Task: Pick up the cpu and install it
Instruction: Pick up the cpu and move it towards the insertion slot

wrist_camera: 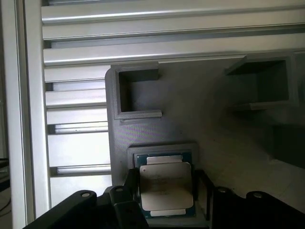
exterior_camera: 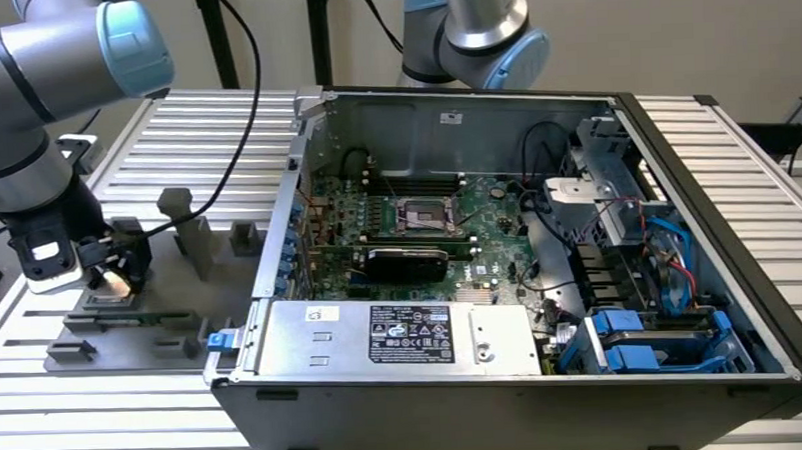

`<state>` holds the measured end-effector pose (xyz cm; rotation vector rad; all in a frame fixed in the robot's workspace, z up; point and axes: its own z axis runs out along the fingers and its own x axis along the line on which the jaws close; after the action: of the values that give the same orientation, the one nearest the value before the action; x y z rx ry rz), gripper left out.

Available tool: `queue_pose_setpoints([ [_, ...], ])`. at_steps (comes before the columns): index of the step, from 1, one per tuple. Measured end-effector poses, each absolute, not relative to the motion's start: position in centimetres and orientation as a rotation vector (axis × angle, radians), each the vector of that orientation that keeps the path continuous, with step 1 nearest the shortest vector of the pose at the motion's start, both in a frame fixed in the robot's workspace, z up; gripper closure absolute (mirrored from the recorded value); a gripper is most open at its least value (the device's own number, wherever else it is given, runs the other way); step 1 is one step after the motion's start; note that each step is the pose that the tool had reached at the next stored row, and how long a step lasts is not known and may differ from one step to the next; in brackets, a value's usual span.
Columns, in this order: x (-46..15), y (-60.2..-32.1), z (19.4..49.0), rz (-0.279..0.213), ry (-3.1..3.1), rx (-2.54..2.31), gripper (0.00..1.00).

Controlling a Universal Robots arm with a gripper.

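Here we log one cpu (wrist_camera: 164,188) in its grey tray (wrist_camera: 214,138) — gripper (wrist_camera: 167,192) jaws straddling it, just closed on its edges.

The fixture plate (exterior_camera: 176,298) lies on the tabletop (exterior_camera: 115,420), with the computer case (exterior_camera: 514,391) just beside it on the exterior view's right. The cpu (wrist_camera: 165,188) lies flat in a recess of the plate, on its side away from the case. The gripper (exterior_camera: 107,277) hangs over that recess, jaws either side of the cpu. Posts (exterior_camera: 177,218) stand on the plate nearer the case.
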<state>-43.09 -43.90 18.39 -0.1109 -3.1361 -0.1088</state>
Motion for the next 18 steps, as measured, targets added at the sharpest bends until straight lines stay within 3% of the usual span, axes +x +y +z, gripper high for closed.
queue_pose_setpoints([
  [13, -43.1, -43.9, 18.4, -0.108, -3.132, -0.111, 0.45],
  [18, -43.1, -43.9, 19.7, -0.107, -3.126, -0.111, 0.45],
])
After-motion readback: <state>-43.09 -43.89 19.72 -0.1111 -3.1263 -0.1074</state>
